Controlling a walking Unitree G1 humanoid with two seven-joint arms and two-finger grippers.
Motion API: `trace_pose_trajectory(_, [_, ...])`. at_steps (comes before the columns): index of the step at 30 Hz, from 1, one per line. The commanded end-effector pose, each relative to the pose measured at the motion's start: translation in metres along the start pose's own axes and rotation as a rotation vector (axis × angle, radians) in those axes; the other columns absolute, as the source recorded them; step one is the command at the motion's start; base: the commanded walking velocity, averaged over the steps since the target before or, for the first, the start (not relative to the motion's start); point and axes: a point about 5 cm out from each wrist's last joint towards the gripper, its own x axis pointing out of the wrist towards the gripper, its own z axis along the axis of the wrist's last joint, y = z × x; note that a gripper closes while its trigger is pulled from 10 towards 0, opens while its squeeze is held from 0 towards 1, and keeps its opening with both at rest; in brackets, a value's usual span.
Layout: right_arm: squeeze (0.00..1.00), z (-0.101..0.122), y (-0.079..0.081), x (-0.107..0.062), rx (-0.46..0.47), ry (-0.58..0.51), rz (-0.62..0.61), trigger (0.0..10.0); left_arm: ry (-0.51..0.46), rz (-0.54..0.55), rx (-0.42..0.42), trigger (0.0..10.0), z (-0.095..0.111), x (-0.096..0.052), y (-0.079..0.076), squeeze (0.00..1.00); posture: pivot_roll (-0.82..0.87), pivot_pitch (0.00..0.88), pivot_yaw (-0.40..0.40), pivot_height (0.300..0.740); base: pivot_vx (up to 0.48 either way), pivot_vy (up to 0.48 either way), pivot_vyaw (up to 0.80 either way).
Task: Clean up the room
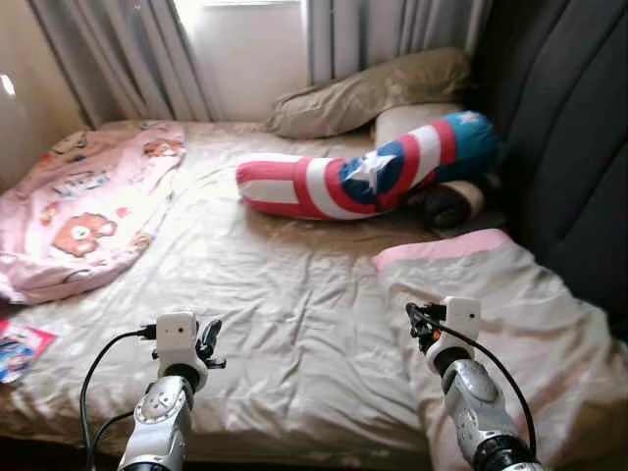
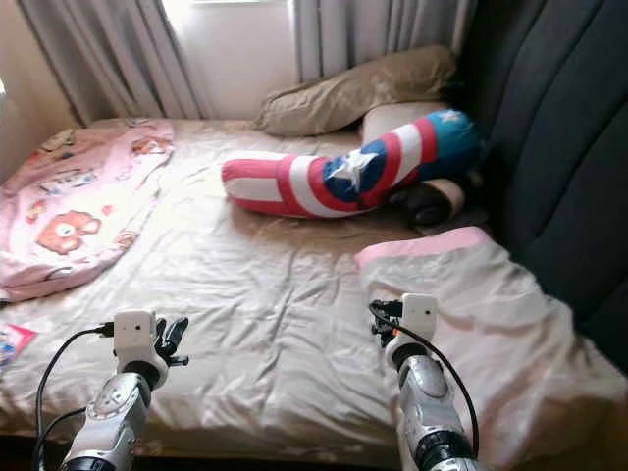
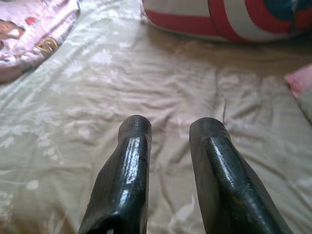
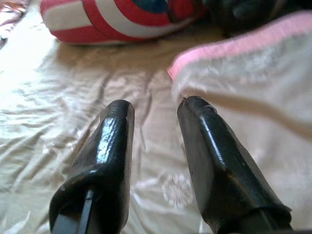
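Observation:
A bed with a wrinkled beige sheet (image 1: 294, 285) lies before me. A pink cartoon-print blanket (image 1: 78, 206) is crumpled on its left side. A cream blanket with a pink edge (image 1: 500, 294) lies bunched at the right. A long red, white and blue star bolster (image 1: 363, 172) rests across the far middle. My left gripper (image 1: 209, 341) hovers open over the near left of the sheet, nothing between its fingers (image 3: 134, 161). My right gripper (image 1: 420, 324) is open beside the cream blanket's pink edge (image 4: 243, 41).
Beige pillows (image 1: 378, 93) lie at the head by the curtains (image 1: 137, 49). A dark padded headboard (image 1: 569, 137) runs along the right. A colourful booklet (image 1: 20, 351) sits at the bed's near left edge. A dark object (image 1: 451, 204) is tucked under the bolster.

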Motion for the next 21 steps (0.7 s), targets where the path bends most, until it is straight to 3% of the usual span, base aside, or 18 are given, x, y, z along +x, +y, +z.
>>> trace_pose_trajectory(1, [0.0, -0.0015, -0.0021, -0.0002, 0.007, 0.013, -0.014, 10.0, 0.012, -0.005, 0.015, 10.0, -0.0035, -0.0019, 0.0005, 0.0, 0.01, 0.0, 0.036, 0.74, 0.0, 0.0, 0.0])
trace_pose_trajectory(21, [0.0, 0.0021, -0.0105, -0.0003, -0.017, 0.004, -0.056, 10.0, 0.03, -0.012, -0.001, 10.0, -0.01, -0.0037, -0.0039, 0.0, 0.0, 0.0, 0.031, 0.74, 0.0, 0.0, 0.0])
